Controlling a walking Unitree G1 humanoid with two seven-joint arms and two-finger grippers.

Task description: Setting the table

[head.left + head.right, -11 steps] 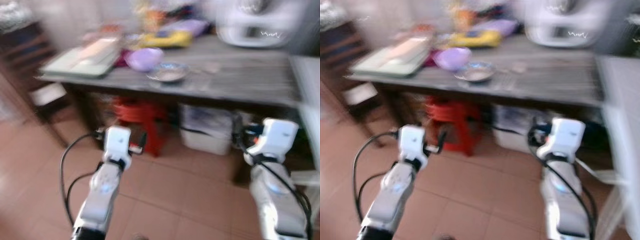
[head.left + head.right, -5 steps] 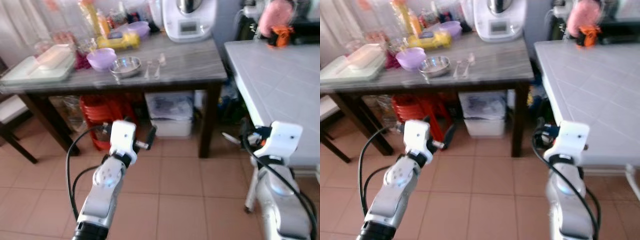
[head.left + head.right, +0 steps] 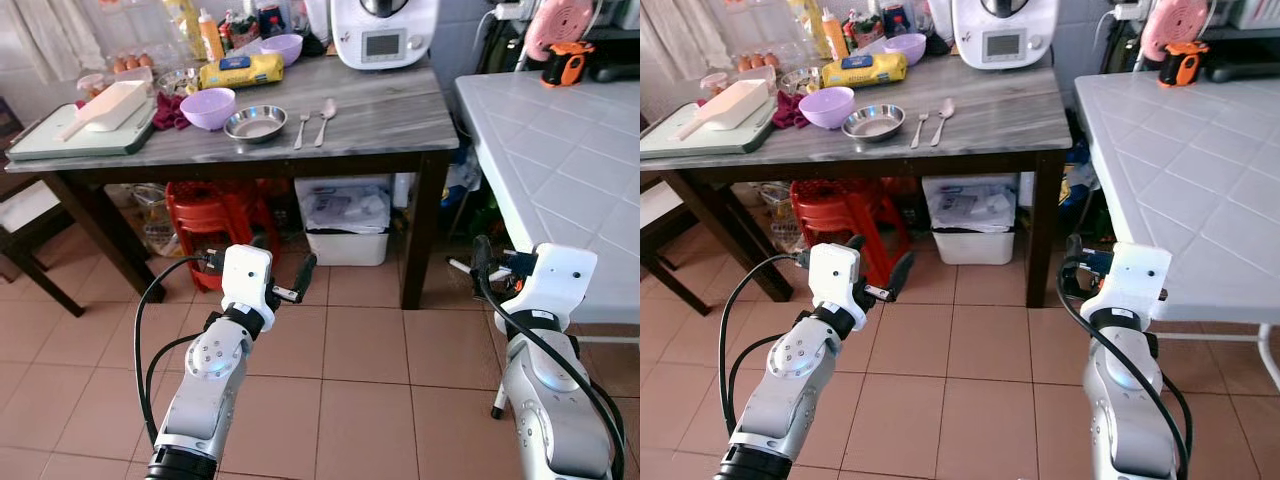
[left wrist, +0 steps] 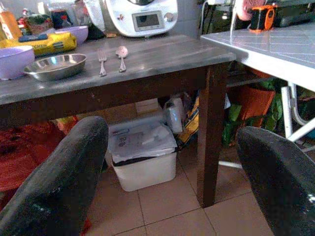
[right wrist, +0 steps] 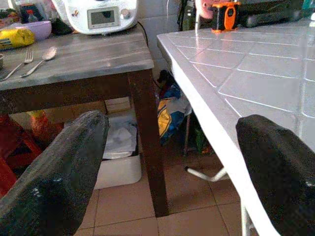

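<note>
Evidently backing away, both the left end effector [image 4: 167, 172] and right end effector [image 5: 172, 167] gape wide and empty, short of the surface [image 3: 380, 120] whose front edge carries fork [image 3: 302, 128], spoon [image 3: 325, 108] and, probably steel, bowl [image 3: 255, 124].

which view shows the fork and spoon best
The left wrist view: the fork and spoon lie side by side, close and sharp, beside the steel bowl. Both eye views show them smaller, from above. The right wrist view catches them at its edge.
</note>
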